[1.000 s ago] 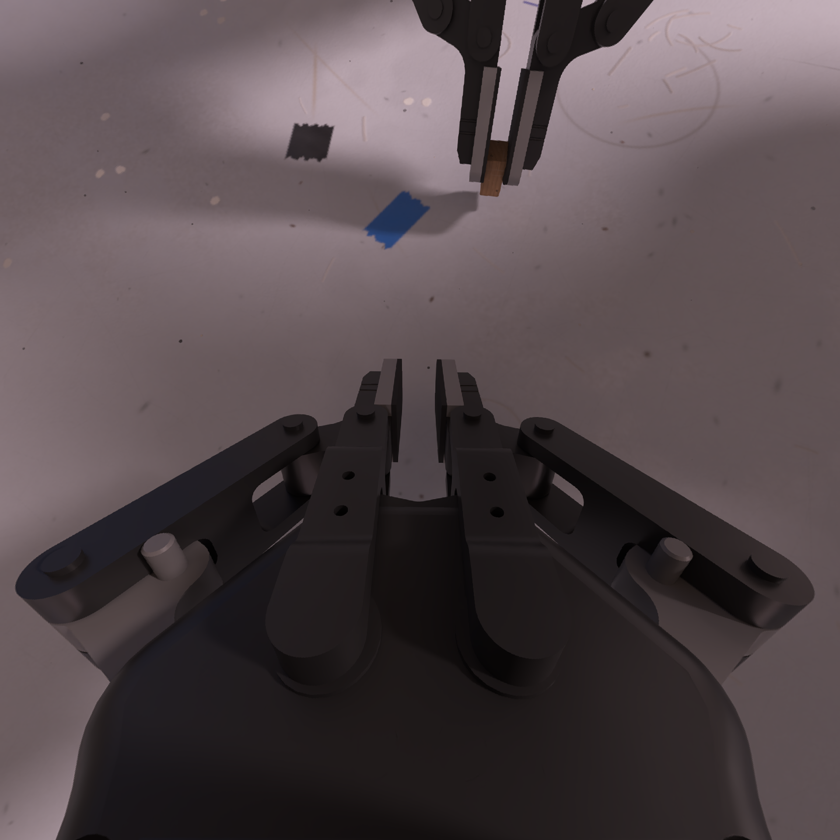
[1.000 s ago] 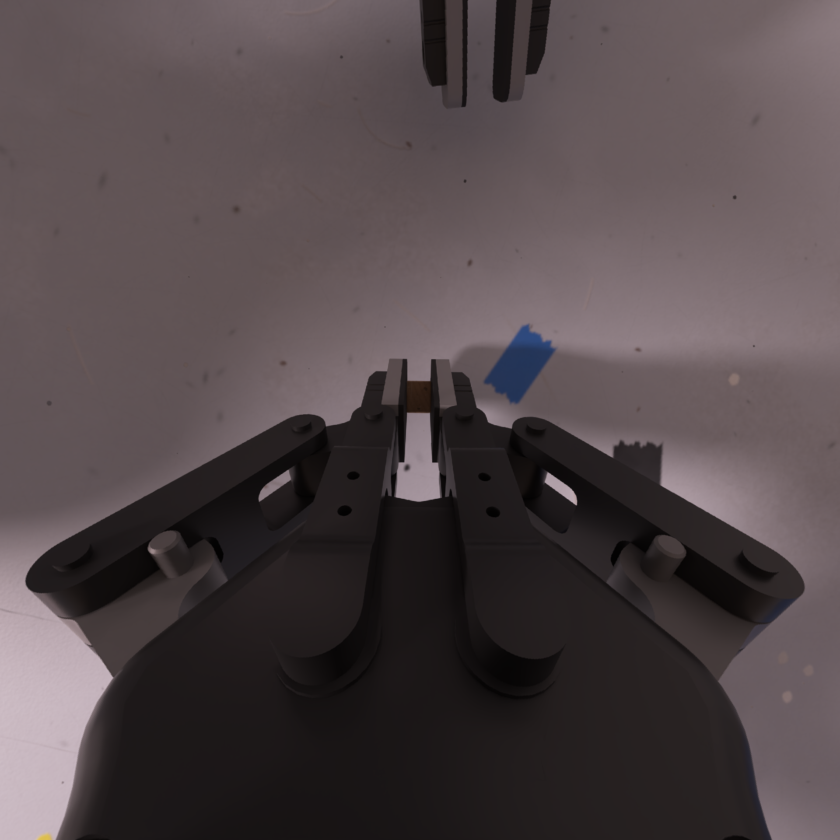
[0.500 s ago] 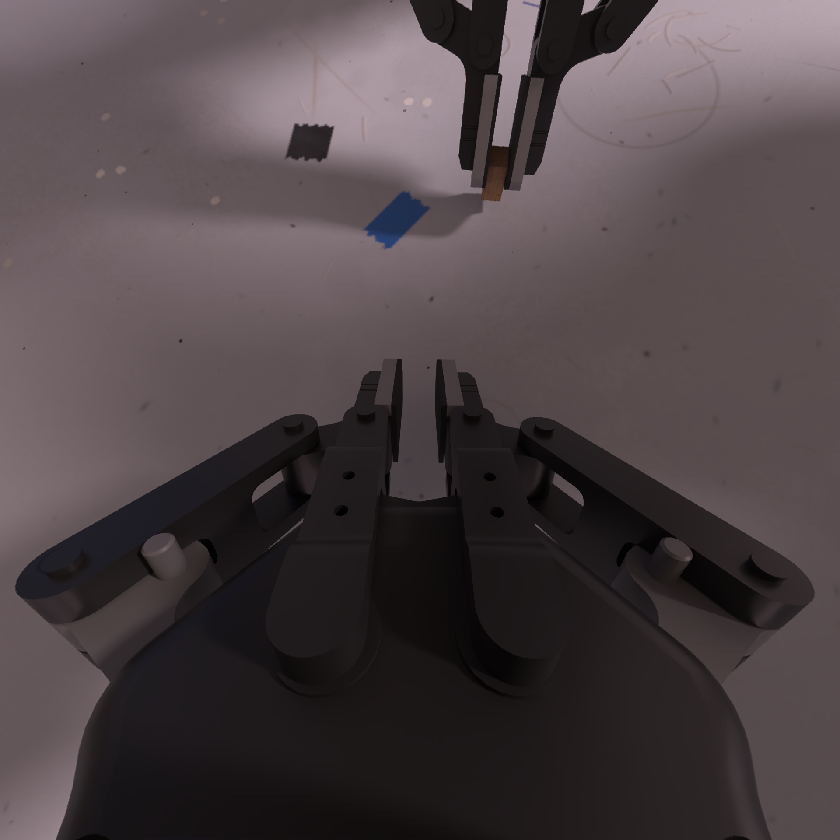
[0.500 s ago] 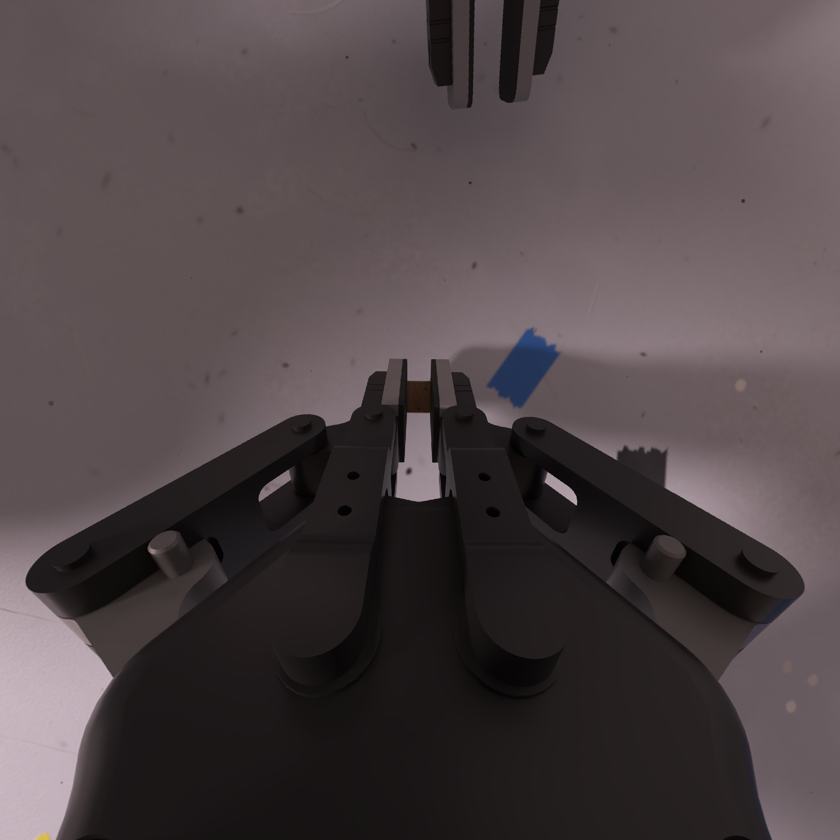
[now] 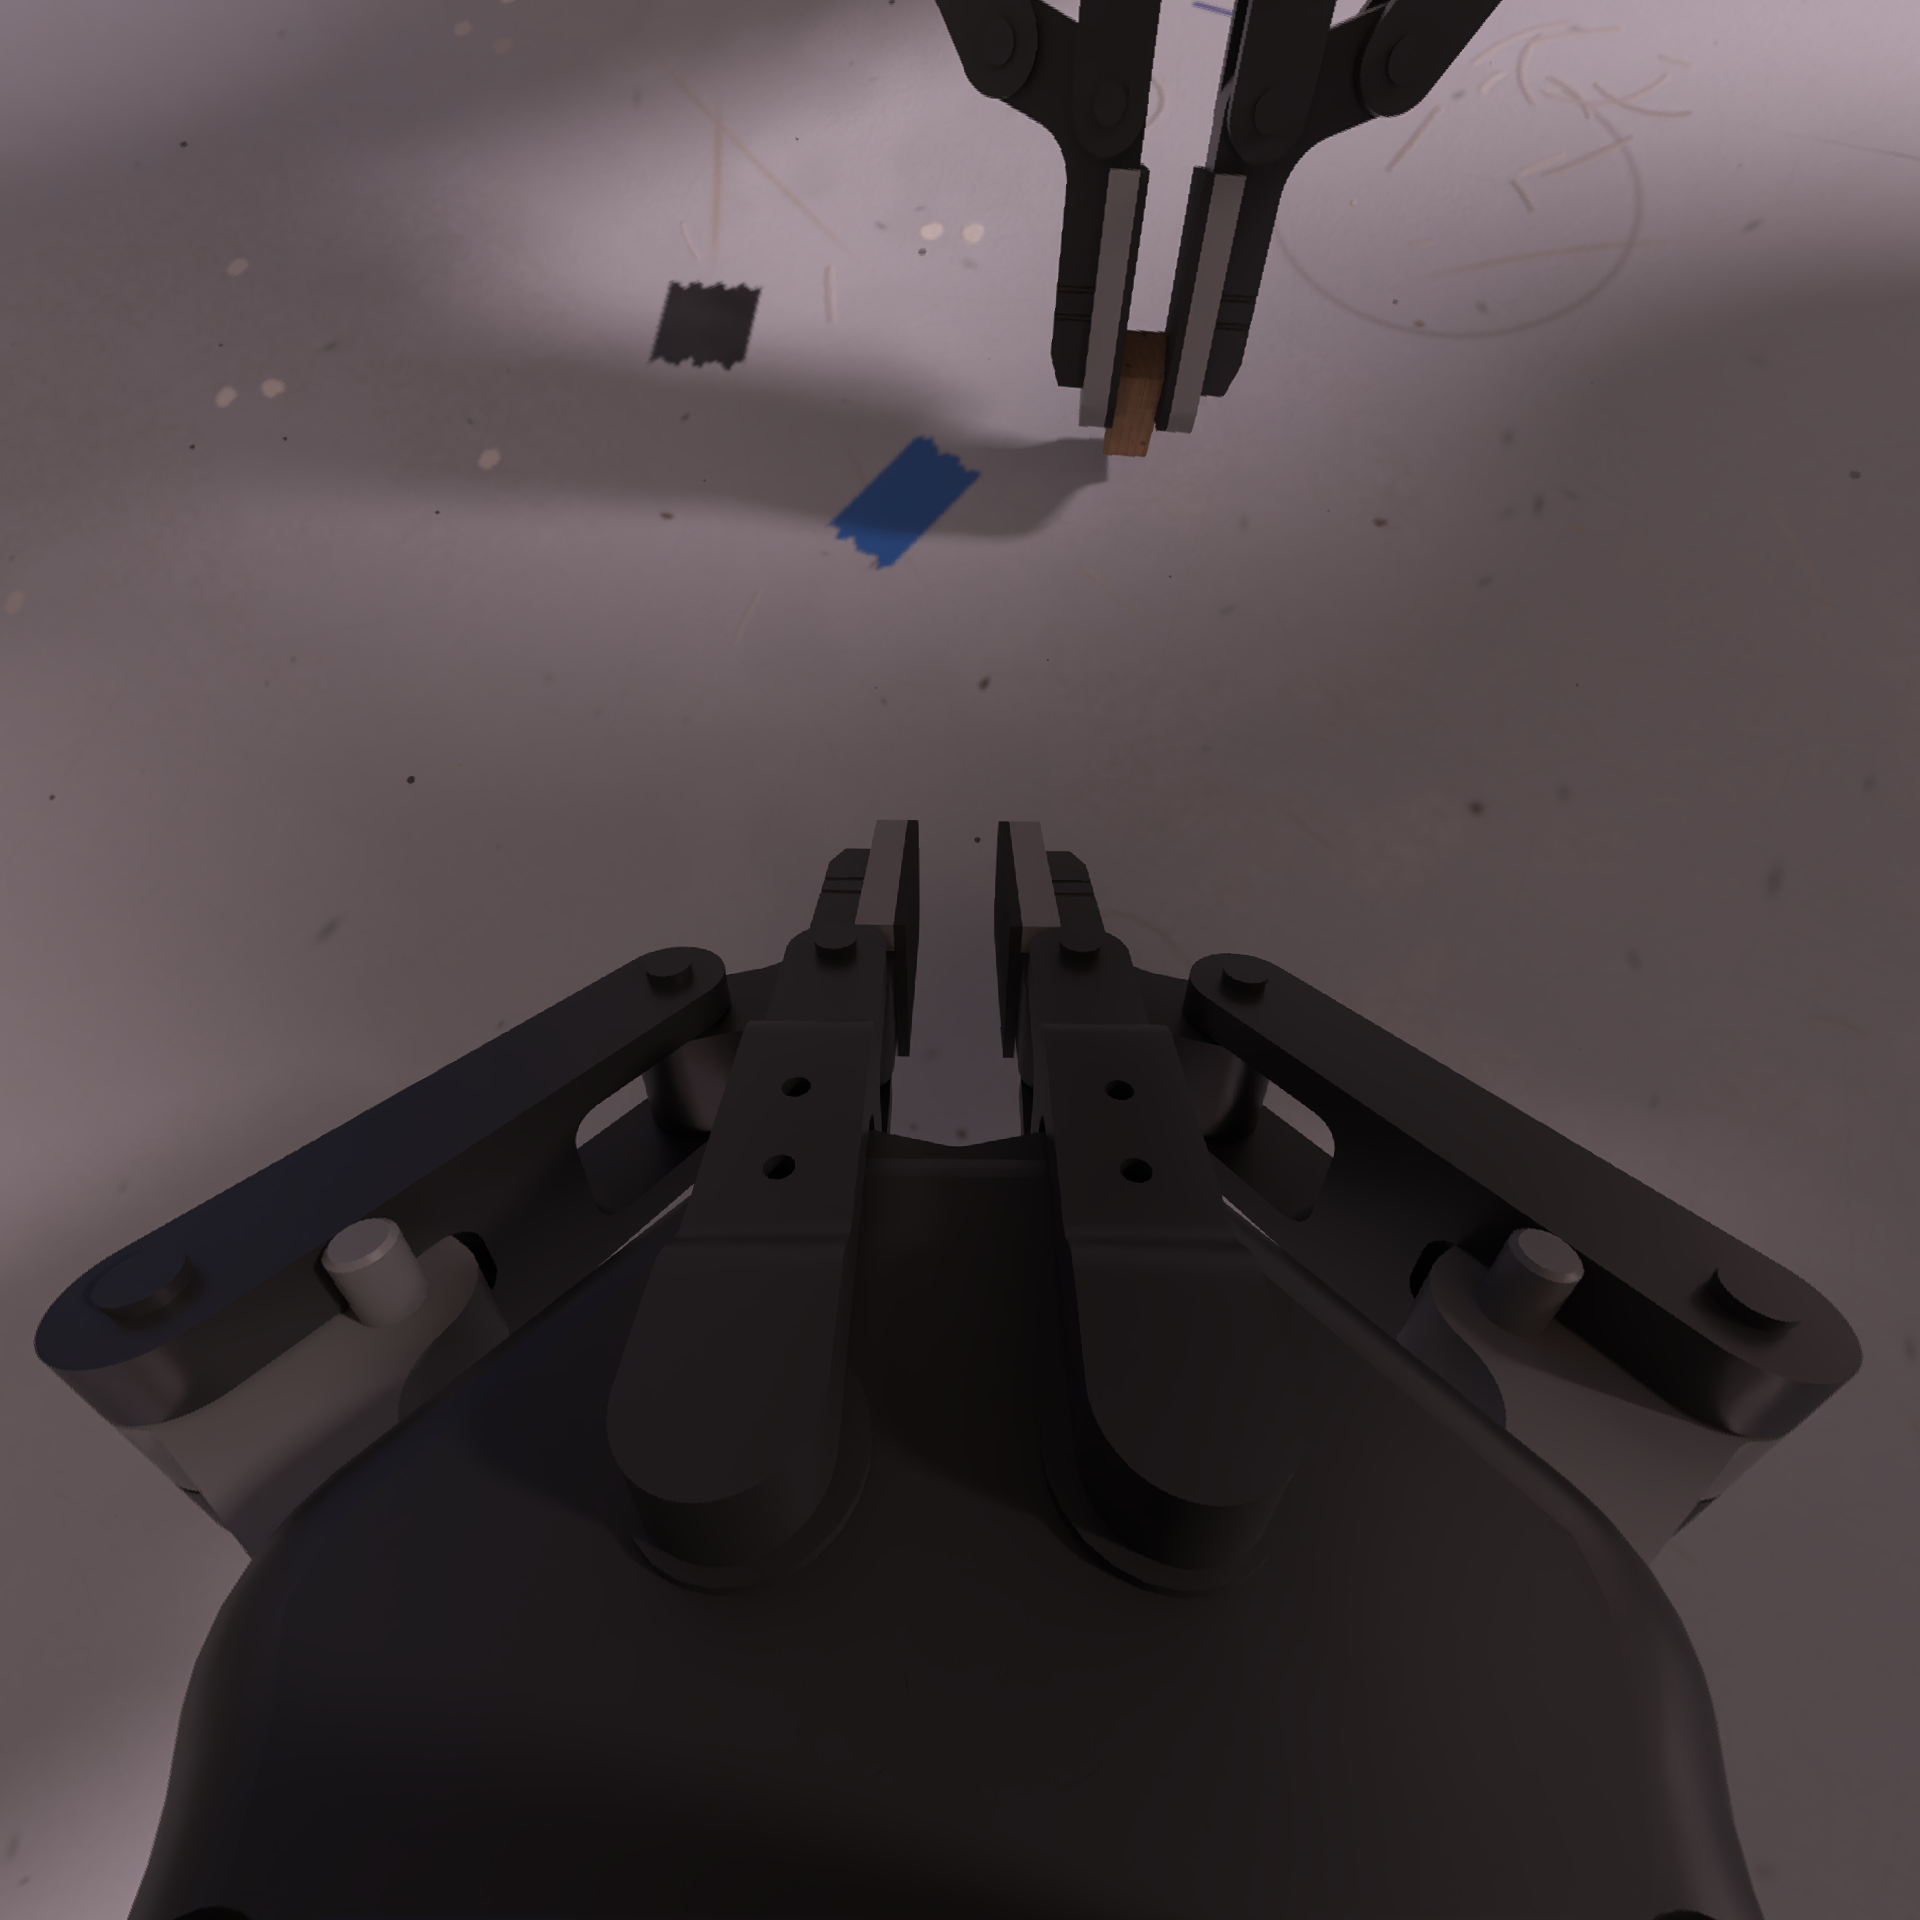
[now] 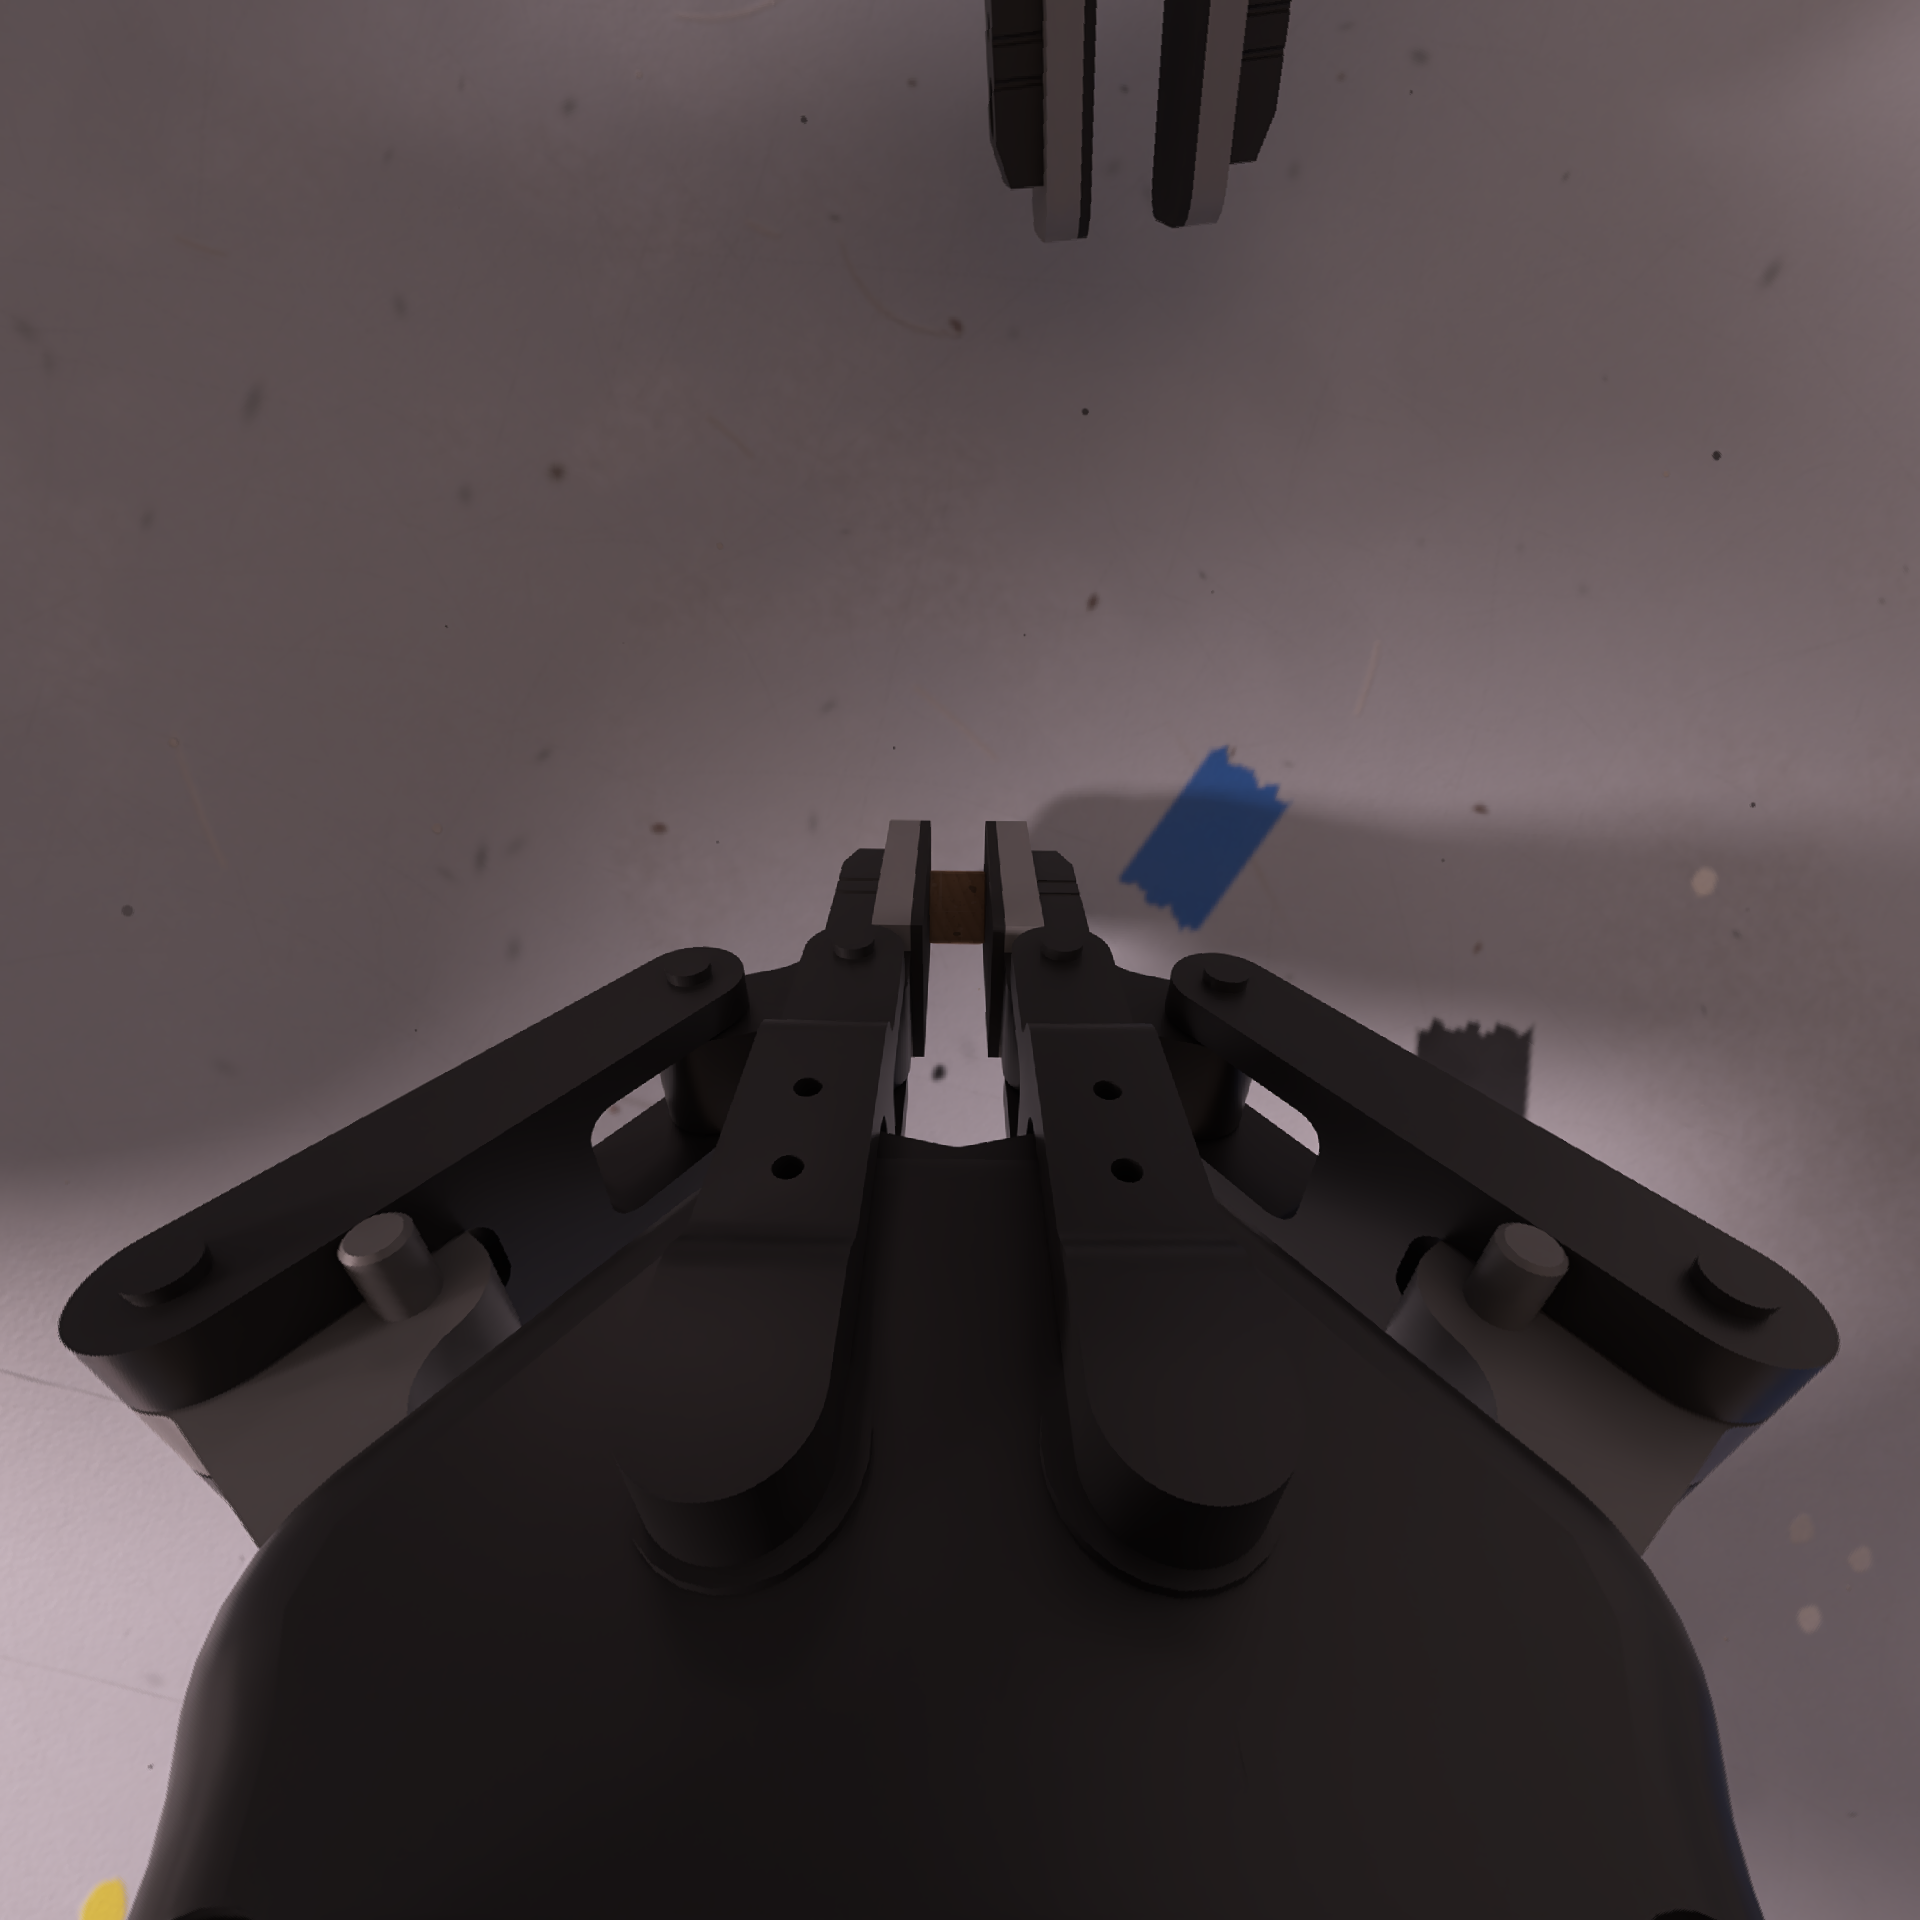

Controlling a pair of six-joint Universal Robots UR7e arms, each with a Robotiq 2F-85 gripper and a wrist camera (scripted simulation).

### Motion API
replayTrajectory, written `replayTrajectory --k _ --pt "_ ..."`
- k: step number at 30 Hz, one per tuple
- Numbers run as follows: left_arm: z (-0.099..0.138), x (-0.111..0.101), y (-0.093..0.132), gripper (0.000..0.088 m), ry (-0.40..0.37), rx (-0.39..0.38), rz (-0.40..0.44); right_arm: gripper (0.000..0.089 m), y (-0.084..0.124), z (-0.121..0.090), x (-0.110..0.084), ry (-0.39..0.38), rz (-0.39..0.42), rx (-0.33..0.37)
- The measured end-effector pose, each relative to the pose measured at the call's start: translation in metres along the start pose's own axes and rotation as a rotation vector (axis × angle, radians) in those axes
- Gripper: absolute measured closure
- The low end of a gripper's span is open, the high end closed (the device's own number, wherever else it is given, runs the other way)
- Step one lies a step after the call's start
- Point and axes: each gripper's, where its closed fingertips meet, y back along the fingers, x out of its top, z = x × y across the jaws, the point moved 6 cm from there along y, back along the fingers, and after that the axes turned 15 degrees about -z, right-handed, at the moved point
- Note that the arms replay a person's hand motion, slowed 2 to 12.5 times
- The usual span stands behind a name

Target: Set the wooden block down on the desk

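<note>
Pinching the wooden block (image 5: 1135, 400) just above the desk (image 5: 1455, 644), the right gripper (image 5: 1138, 416) should lower gently before its 2 fingers part, while the left gripper (image 5: 956, 842) idles, narrowly parted and empty

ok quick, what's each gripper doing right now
Left gripper: partly open, holding nothing.
Right gripper: closed on the wooden block.

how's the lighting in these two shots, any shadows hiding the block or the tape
Left wrist view: dim, with broad shadow bands across the desk; the wooden block stays lit, its shadow reaching the blue tape. Right wrist view: the right gripper is dark, and shadow partly covers that tape.
</note>
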Motion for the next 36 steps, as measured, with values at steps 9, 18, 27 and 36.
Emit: replayTrajectory --k 9,18,27,36 --pt "0.0002 -0.0001 -0.0001 0.0747 -0.002 0.0 -0.001 0.0802 0.0 0.0 -0.0002 0.001 -0.003 0.006" --pt "0.0003 -0.0001 0.0002 0.0747 -0.001 0.0 0.0 0.0802 0.0 0.0003 -0.0001 0.003 -0.004 0.01" --pt "0.0002 -0.0002 0.0003 0.0748 0.0 0.001 0.0 0.0802 -0.0001 0.0005 0.0002 0.004 -0.003 0.014" --pt "0.0004 -0.0001 0.0007 0.0748 -0.001 0.0 0.001 0.0802 -0.0003 0.0002 0.0006 0.005 0.001 0.021"
